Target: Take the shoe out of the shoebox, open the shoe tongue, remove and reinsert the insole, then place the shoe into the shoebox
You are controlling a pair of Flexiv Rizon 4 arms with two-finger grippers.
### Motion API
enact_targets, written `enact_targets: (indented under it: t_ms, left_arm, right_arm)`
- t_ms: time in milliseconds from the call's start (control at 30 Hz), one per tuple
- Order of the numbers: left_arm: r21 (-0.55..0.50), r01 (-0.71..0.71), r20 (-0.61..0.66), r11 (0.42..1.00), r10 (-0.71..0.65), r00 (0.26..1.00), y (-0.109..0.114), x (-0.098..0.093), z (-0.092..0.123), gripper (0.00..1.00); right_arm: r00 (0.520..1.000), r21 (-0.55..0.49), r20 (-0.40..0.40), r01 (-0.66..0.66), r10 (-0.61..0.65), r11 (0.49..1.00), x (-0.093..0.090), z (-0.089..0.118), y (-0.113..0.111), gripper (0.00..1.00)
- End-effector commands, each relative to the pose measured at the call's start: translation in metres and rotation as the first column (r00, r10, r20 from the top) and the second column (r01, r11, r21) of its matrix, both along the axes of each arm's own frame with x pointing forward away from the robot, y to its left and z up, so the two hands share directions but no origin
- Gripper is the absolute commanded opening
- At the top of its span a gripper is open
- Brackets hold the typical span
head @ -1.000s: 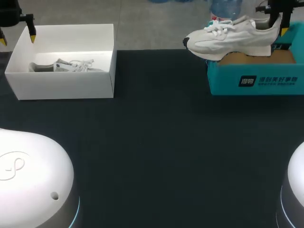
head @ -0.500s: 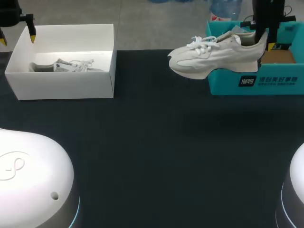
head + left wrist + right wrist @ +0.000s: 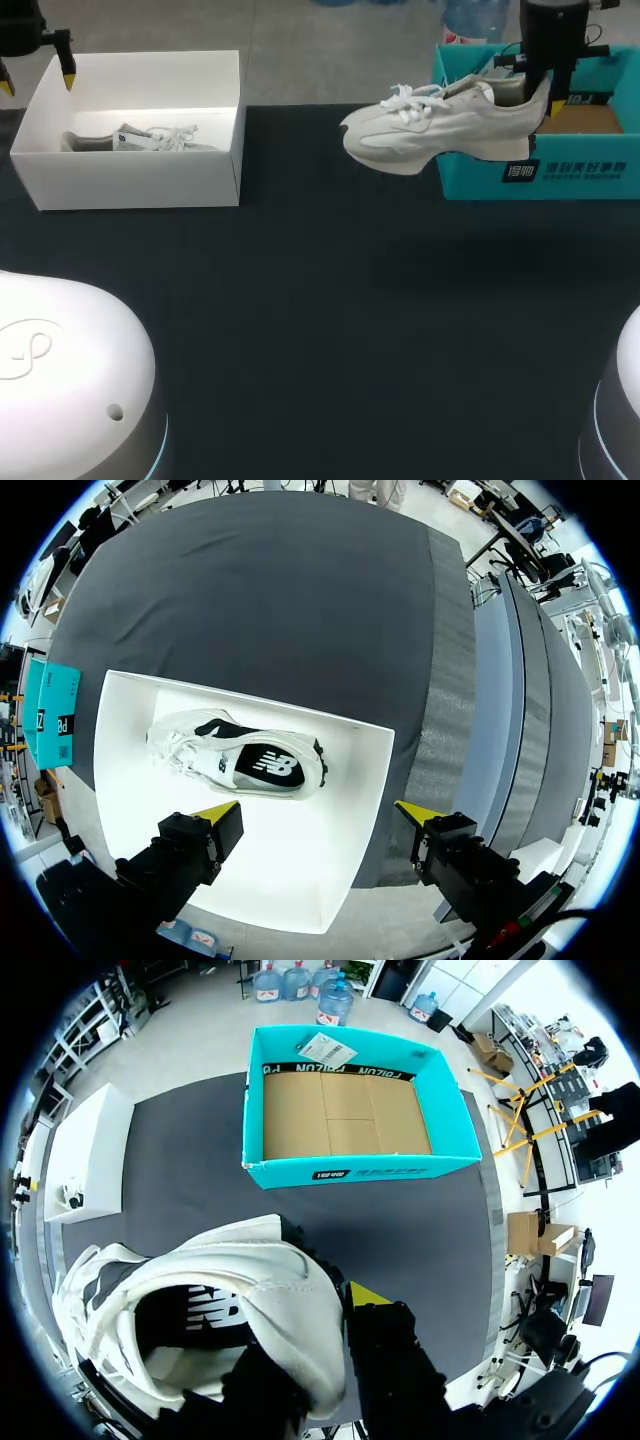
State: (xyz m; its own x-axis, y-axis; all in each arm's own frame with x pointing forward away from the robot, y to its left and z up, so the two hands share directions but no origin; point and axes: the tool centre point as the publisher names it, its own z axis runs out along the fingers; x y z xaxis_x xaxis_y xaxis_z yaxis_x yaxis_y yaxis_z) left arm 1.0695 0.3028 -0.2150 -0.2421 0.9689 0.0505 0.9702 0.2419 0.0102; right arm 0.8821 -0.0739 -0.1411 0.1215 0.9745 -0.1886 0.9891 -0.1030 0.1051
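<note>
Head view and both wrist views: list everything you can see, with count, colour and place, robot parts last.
table: one, dark cloth, under everything.
white shoebox: one, white, far left of the table.
boxed sneaker: one, white and black, upright in the white shoebox.
teal shoebox: one, teal with brown floor, far right, empty.
held sneaker: one, off-white, in the air beside the teal shoebox.
left end effector: one, open, above the white shoebox.
right end effector: one, shut on the held sneaker's heel.

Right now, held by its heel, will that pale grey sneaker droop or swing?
Probably stiff: the pale grey sneaker juts nearly level from the right gripper. Pinched at the heel alone, its toe could swing. Its loose white laces will likely flop.
</note>
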Motion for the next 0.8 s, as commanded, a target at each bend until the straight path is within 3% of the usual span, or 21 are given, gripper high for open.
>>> enact_targets:
  t_ms: [33,433,800]
  left_arm:
    - [0.004,0.000,0.000,1.000,0.000,1.000,0.000,0.000,0.001,1.00]
    - [0.004,0.000,0.000,1.000,0.000,1.000,0.000,0.000,0.001,1.00]
    - [0.004,0.000,0.000,1.000,0.000,1.000,0.000,0.000,0.001,1.00]
  right_arm:
    - [1.000,0.003,0.001,0.000,0.000,1.000,0.000,0.001,-0.001,0.00]
    - [1.000,0.003,0.001,0.000,0.000,1.000,0.000,0.001,-0.001,0.00]
    - [0.999,-0.029,0.037,-0.027,0.029,0.999,-0.056,0.002,0.038,0.00]
